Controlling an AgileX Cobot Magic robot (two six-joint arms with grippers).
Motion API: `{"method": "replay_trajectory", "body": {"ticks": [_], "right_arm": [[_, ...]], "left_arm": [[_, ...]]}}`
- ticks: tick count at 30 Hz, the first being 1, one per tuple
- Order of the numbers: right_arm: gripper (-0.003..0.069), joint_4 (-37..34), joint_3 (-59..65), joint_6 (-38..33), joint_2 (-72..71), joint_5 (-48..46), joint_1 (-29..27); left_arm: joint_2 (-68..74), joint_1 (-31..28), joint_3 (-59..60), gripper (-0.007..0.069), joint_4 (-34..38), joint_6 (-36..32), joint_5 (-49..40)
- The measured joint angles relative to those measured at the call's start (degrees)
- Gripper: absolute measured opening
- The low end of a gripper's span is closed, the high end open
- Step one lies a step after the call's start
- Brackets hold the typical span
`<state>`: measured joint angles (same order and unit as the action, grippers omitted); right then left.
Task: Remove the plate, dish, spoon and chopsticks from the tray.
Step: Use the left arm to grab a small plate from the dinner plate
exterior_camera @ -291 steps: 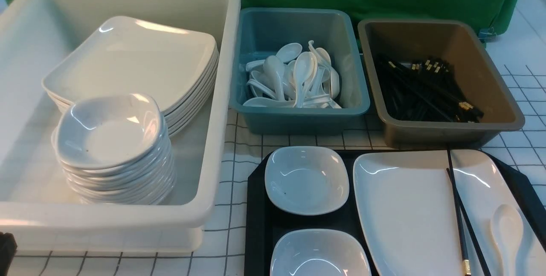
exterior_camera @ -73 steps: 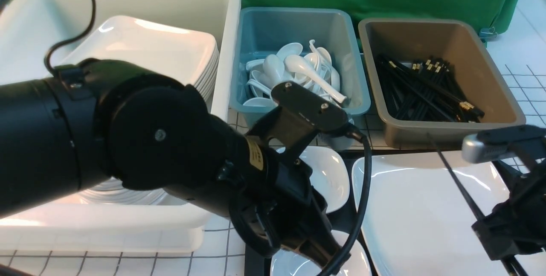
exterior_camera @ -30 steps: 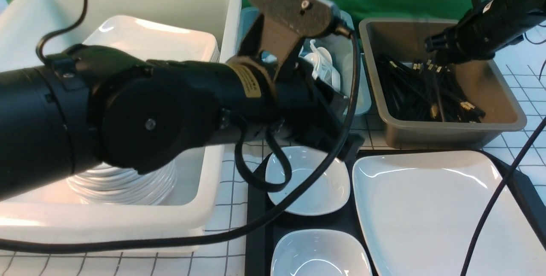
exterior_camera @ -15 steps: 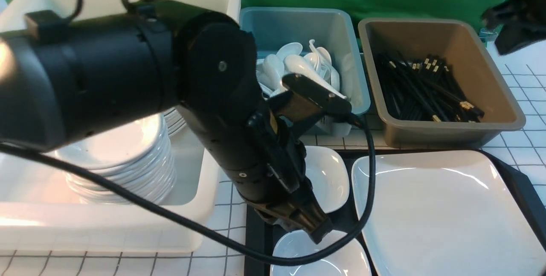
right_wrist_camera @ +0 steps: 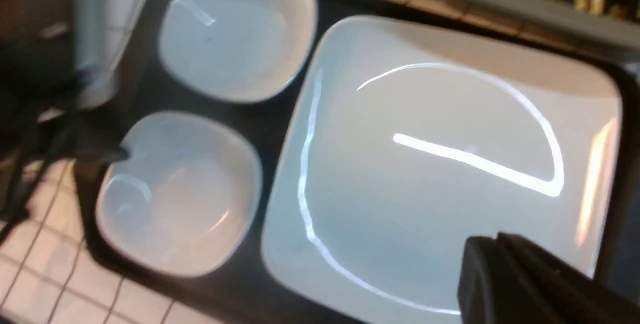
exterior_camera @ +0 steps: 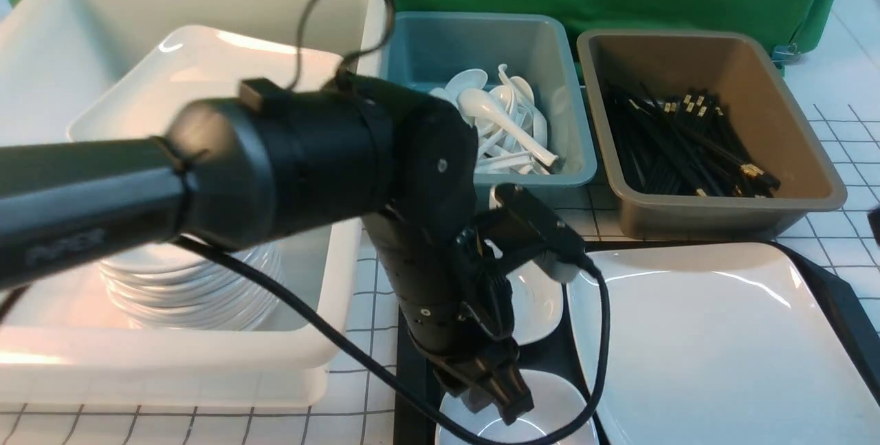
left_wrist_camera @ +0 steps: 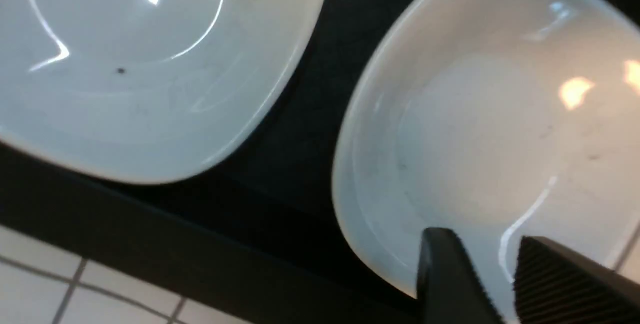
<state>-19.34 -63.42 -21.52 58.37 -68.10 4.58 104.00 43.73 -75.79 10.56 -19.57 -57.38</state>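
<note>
L gripper [left_wrist_camera: 492, 264]: jaws narrowly apart, at near dish [left_wrist_camera: 500, 113] rim. R gripper [right_wrist_camera: 480, 254]: closed, empty, over plate [right_wrist_camera: 425, 189]. Tray [exterior_camera: 839, 307]: plate right, far dish [left_wrist_camera: 125, 63] + near dish left. Spoon [exterior_camera: 505, 125] topmost in teal tub [exterior_camera: 474, 39]; chopsticks [exterior_camera: 687, 149] in brown tub [exterior_camera: 687, 60].

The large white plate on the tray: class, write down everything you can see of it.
The plate is a glossy white, shallow rounded square, ceramic by its look, with light streaks on its glaze. It lies flat and bare on the right part of the black tray, a gap from two small dishes.
</note>
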Motion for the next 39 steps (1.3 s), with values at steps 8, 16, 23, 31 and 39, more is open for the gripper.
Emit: {"method": "replay_trajectory", "body": {"ticks": [8,16,23,31,39], "right_arm": [[0.0004,-5.9,7.3,-5.4,-12.0,-1.6,0.0],[0.0004,-8.1,7.6,-7.7,-19.6,-1.6,0.0],[0.0004,-8.2,7.6,-7.9,-19.6,-1.8,0.0],[0.0004,-8.3,7.6,-8.2,-19.6,-1.8,0.0],[0.0004,-9.2,7.6,-8.4,-19.6,-1.2,0.0]], "left_arm": [[4.5,0.0,0.0,0.0468,-3.1,-0.9,5.2],[8.0,0.0,0.0,0.0501,-4.2,-0.9,6.0],[9.0,0.0,0.0,0.0391,-4.3,-1.0,5.7],[8.3,0.0,-0.9,0.0151,-2.3,-0.9,4.0],[7.6,0.0,-5.1,0.0069,-2.7,-0.2,-5.6]]}}
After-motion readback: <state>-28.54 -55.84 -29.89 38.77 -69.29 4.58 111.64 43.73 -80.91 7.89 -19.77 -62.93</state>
